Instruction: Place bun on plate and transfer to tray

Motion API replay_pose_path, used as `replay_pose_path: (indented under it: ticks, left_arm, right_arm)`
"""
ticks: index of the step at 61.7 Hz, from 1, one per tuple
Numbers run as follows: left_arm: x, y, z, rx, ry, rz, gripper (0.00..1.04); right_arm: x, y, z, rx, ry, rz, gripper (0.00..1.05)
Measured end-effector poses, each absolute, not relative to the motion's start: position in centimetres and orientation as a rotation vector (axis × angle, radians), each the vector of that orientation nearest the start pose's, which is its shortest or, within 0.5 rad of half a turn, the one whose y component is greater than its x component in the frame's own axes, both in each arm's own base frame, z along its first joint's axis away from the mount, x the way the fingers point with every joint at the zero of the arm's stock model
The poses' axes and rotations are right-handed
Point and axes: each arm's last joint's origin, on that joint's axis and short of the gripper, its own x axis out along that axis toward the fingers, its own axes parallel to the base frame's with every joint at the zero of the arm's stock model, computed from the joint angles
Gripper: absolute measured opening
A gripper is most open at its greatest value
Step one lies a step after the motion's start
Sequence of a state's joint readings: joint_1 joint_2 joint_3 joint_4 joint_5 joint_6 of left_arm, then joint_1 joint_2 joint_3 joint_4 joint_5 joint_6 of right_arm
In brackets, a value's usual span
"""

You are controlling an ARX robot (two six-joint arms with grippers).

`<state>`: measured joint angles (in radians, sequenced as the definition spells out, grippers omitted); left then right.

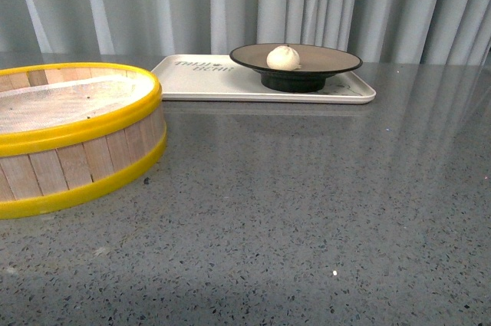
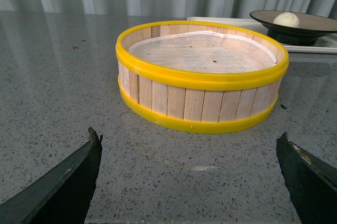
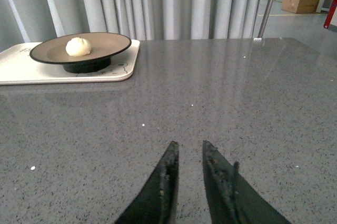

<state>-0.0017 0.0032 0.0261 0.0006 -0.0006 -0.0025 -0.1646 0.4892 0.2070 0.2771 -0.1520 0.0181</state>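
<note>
The white pleated bun [image 1: 283, 57] sits on the tan plate with a black rim [image 1: 330, 60], and the plate stands on the cream tray [image 1: 199, 80] at the back of the table. The bun [image 3: 78, 46], plate [image 3: 108, 42] and tray [image 3: 21, 66] also show far off in the right wrist view, and the bun [image 2: 286, 19] on the plate [image 2: 316, 23] in the left wrist view. My left gripper [image 2: 189, 142] is open over bare table, short of the steamer basket. My right gripper [image 3: 188, 147] is slightly open and holds nothing. Neither arm shows in the front view.
A wooden steamer basket with yellow rims [image 1: 69, 138] stands at the front left, lined with white cloth [image 2: 202, 52]. Grey speckled tabletop [image 1: 307, 203] spreads in front. Grey curtains [image 1: 230, 4] hang behind. A metal stand [image 3: 268, 5] and a cardboard box [image 3: 300, 3] lie beyond the table.
</note>
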Motion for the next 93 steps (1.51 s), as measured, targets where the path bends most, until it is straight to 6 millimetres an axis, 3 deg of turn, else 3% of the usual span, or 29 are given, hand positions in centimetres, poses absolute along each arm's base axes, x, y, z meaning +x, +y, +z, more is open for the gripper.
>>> replay_pose_path:
  ticks: [4,17,54,83,93]
  left_arm:
    - [9.6,0.0,17.2,-0.003,-0.023,-0.001,0.98]
    - [9.6,0.0,17.2,-0.003,-0.023,-0.002,0.98]
    - [9.6,0.0,17.2,-0.003,-0.023,-0.001,0.98]
    - [9.6,0.0,17.2,-0.003,-0.023,-0.001,0.98]
    - [9.6,0.0,17.2,-0.003,-0.023,-0.002,0.98]
  right_arm:
    - [13.1,-1.5,20.8,0.013,0.008,-0.008,0.01]
    - [12.2,-0.1,19.2,0.004,0.002,0.002,0.02]
    - [10.9,0.0,16.8,0.004,-0.005,-0.002,0.02]
    - [9.8,0.0,16.5,0.003,-0.002,-0.002,0.02]
    - [9.8,0.0,16.5,0.002,-0.003,-0.002,0.24]
